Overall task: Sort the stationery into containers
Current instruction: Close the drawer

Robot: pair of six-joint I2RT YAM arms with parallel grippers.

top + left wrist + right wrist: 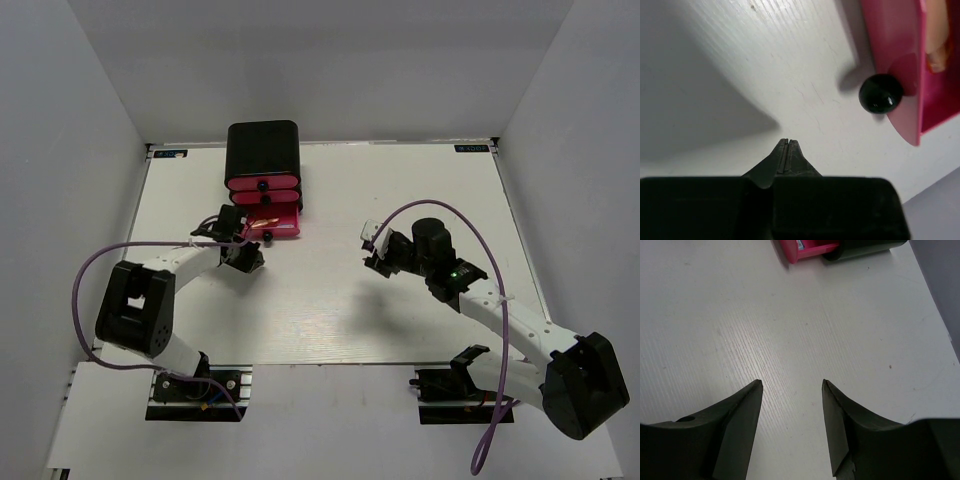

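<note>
The containers are three pink drawers in a black box (262, 148) at the table's back, left of centre. The bottom drawer (270, 224) is pulled out, and orange stationery (262, 219) lies inside it. My left gripper (252, 258) is shut and empty, just in front and left of that drawer. In the left wrist view the tips (787, 142) meet above bare table, with the drawer front (892, 45), its black knob (881, 93) and an orange piece (939, 47) at upper right. My right gripper (370, 252) is open and empty over mid-table (791, 382). A white and blue piece also shows in the open drawer.
White walls enclose the white table (330, 310) on the left, right and back. The right wrist view catches the drawer's corner (810, 249) and the black box (865, 246) at its top edge. The arm bases sit at the near edge.
</note>
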